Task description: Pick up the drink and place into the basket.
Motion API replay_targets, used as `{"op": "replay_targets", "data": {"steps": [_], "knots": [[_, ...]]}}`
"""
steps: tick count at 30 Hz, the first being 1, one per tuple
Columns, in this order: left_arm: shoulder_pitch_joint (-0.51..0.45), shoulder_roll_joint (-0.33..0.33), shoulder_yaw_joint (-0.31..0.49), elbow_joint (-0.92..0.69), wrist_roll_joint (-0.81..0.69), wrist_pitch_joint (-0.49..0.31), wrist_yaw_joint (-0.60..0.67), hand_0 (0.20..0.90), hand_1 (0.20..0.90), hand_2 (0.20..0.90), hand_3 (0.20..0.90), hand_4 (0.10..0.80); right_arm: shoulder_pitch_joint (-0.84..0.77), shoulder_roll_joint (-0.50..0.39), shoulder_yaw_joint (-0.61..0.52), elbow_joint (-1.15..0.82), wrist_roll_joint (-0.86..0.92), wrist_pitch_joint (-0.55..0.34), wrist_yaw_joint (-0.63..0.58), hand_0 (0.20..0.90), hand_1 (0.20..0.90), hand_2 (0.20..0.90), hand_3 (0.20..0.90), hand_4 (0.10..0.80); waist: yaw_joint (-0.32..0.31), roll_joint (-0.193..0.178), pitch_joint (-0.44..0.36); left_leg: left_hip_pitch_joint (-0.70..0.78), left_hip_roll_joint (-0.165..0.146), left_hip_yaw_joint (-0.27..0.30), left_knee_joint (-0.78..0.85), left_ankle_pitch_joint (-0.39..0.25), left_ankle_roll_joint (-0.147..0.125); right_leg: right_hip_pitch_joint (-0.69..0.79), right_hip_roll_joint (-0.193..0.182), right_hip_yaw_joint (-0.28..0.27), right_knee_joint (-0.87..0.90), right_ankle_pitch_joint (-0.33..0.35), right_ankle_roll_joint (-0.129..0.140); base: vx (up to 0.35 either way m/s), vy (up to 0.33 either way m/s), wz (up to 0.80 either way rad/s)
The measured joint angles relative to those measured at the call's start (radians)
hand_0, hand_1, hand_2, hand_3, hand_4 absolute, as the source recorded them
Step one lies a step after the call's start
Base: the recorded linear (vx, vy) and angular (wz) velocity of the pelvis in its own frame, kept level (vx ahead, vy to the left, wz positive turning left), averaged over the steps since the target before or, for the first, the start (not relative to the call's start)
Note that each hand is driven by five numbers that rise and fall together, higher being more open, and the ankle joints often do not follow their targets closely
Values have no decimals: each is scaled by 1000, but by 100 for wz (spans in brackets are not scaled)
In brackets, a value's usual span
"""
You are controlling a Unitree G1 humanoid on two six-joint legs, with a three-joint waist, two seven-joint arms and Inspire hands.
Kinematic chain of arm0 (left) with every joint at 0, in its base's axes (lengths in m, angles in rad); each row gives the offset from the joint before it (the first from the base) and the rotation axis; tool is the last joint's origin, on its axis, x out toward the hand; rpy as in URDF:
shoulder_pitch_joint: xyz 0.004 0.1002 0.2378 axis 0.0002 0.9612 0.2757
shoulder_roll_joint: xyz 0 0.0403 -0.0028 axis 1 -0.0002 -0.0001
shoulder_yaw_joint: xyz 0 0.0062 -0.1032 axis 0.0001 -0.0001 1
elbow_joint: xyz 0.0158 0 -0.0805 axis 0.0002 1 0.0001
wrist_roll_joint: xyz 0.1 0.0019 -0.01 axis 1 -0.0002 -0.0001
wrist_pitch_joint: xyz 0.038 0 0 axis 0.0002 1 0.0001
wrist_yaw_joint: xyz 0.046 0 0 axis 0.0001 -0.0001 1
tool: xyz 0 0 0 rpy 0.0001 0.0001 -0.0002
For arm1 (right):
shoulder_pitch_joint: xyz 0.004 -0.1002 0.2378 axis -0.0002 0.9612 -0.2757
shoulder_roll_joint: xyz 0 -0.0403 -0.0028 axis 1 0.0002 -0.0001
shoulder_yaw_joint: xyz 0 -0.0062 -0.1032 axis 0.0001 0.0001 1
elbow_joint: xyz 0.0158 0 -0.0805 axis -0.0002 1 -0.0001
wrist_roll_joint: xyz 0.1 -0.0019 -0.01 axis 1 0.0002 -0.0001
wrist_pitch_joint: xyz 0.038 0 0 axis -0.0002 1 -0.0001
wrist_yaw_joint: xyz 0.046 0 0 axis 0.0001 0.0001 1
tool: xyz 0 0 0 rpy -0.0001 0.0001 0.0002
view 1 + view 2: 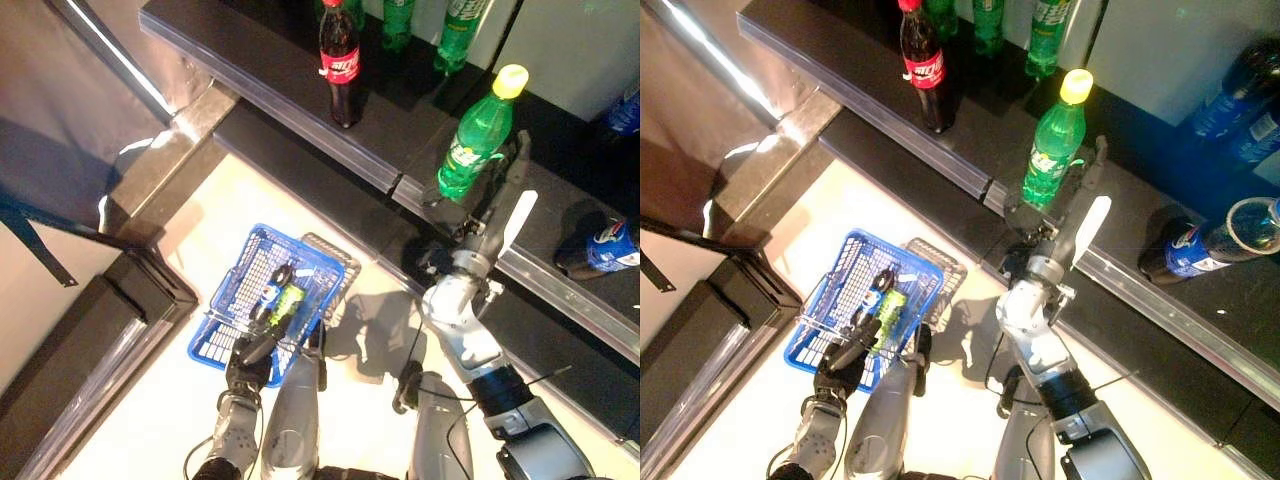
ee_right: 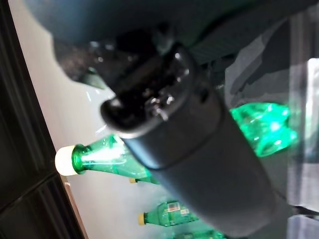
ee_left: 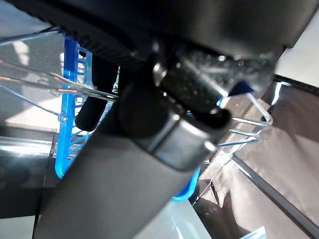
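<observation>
A green bottle with a yellow cap (image 1: 476, 138) stands tilted on the dark shelf (image 1: 300, 90); it also shows in the right wrist view (image 2: 99, 157). My right hand (image 1: 487, 222) reaches up to the shelf just right of the bottle's base, fingers straight alongside the bottle and the white-covered thumb (image 1: 520, 220) held out. I cannot tell if it touches the bottle. My left hand (image 1: 256, 352) is shut on the thin wire handles of the blue basket (image 1: 232, 290), which hangs low at the left. A green-labelled drink (image 1: 286, 300) lies in the basket.
A cola bottle with a red label (image 1: 340, 60) stands further left on the shelf. More green bottles (image 1: 462, 30) stand at the back. A blue-labelled bottle (image 1: 605, 250) stands on the shelf at the right. A dark cabinet (image 1: 90, 340) stands at the left.
</observation>
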Motion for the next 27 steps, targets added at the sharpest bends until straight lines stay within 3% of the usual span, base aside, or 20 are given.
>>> {"op": "replay_targets", "data": {"steps": [14,15,16,17,18,27], "knots": [[-38,36,0,-34,-8,7,7,300,300,300,200,100,-202,-17,-86,117,87,3,-54,900,900,900,900,800,42,-20,12,-83,-7,-8,0,1,1,-70,-1,-6,-19,13,14,-13,1,1],[-39,38,0,-36,-8,7,7,300,300,300,200,100,-211,-23,-91,122,91,3,-54,754,754,754,730,630,43,-22,13,-86,-9,-7,0,0,2,-72,-2,-6,-20,13,15,0,0,0],[-40,41,0,-36,-9,7,7,300,300,300,200,100,-220,-27,-94,130,99,3,-54,700,700,700,667,567,43,-26,15,-86,-9,-7,0,0,3,-72,-2,-6,-22,13,15,0,0,0],[-42,47,0,-36,-10,7,9,300,300,300,200,100,-233,-29,-97,140,110,3,-54,531,531,531,469,369,44,-30,16,-87,-9,-7,-1,-1,3,-72,-2,-6,-24,13,15,0,0,0],[-44,49,0,-36,-10,8,11,300,300,300,200,100,-239,-30,-100,144,120,3,-54,300,300,300,200,100,44,-31,16,-87,-9,-7,-1,-1,4,-71,-2,-6,-26,14,16,0,0,0],[-52,54,0,-36,-13,11,28,300,300,300,200,100,-242,-36,-108,151,150,-13,-54,300,300,300,200,100,43,-36,18,-96,-10,-15,0,-1,5,-71,-1,-15,-32,17,19,-41,-22,2]]}}
